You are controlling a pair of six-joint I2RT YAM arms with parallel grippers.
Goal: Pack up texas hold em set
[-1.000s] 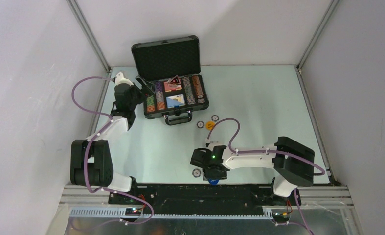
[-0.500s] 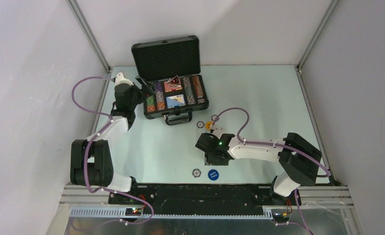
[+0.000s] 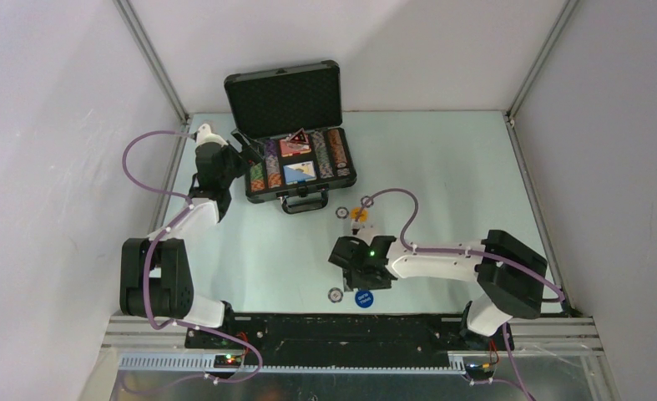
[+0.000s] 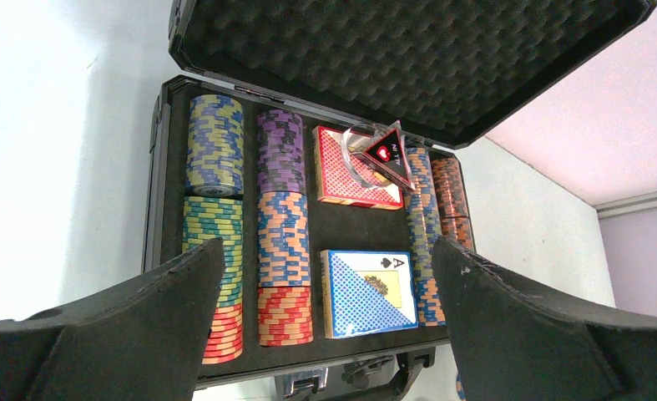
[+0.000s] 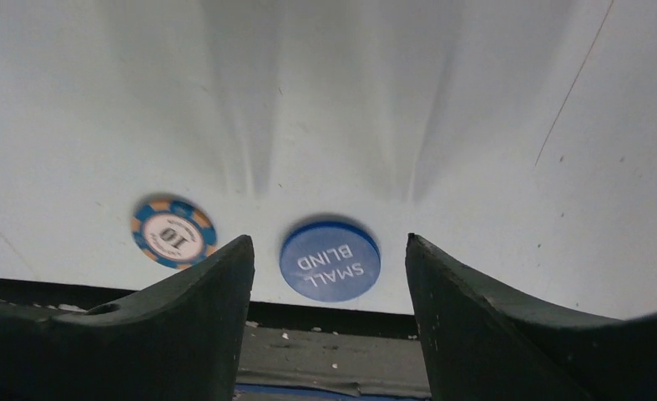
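Blue round button (image 5: 330, 259) lies flat near the table's (image 3: 442, 167) front edge, centred between the parted, empty fingers of the right gripper (image 5: 328, 241), just ahead of their tips; being round, it has no long axis. Right arm is far nearer; the left gripper (image 3: 240, 155) stands wide open at the open briefcase (image 3: 285, 102), well apart from it. Since half a second ago the right gripper has drawn back toward the button, jaws wider; button unmoved

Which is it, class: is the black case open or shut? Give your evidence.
Open. The case has its lid raised, showing foam and chips inside.
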